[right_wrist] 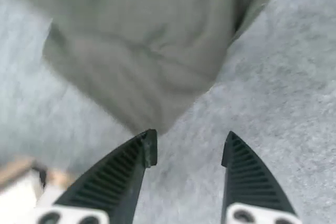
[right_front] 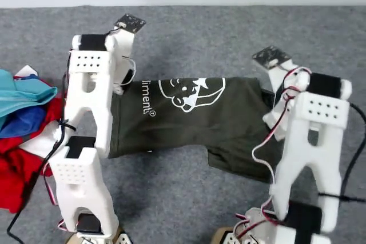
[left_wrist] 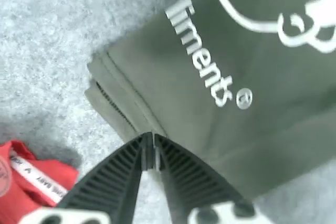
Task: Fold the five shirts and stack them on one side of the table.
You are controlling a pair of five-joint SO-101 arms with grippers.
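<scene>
Two-handed work: saw shirt [right_front: 189,115] spread on counter [right_front: 189,32], left hand [left_wrist: 152,145] shut empty above its folded edge, right hand [right_wrist: 190,140] gaping just off the opposite end; judged best to grip and lift both ends level.

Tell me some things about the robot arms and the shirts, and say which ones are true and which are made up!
1. The dark green cotton shirt with white print lies spread on the grey fuzzy table. True.
2. The right gripper is shut tight. False: it is open, above the table beside the shirt's edge.
3. The left gripper is shut, its tips at the shirt's edge. True.
4. The crumpled pile of red, blue and teal shirts lies beside the right arm. False: it lies beside the left arm.
</scene>
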